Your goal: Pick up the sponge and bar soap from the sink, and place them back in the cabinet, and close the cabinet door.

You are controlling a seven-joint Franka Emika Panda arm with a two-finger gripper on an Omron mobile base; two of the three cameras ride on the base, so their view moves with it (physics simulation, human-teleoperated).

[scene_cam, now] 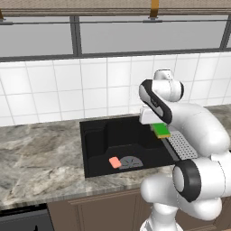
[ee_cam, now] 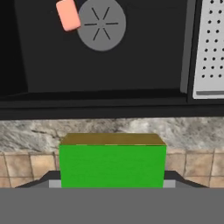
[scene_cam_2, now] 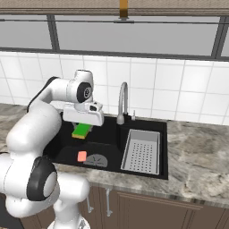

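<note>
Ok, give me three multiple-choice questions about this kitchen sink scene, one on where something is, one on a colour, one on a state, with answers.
1. Where is the bar soap?
A. on the sink floor beside the drain
B. on the counter
C. in the perforated tray

2. What colour is the sponge's broad face?
A. blue
B. green
C. white

3. What is the tool doing?
A. hanging open with nothing in it
B. pressing the bar soap
C. holding the sponge above the sink

Answers:
1 A, the pink bar lies next to the round drain.
2 B, the hand view shows a bright green face.
3 C, the sponge sits between the fingers, clear of the basin floor.
</note>
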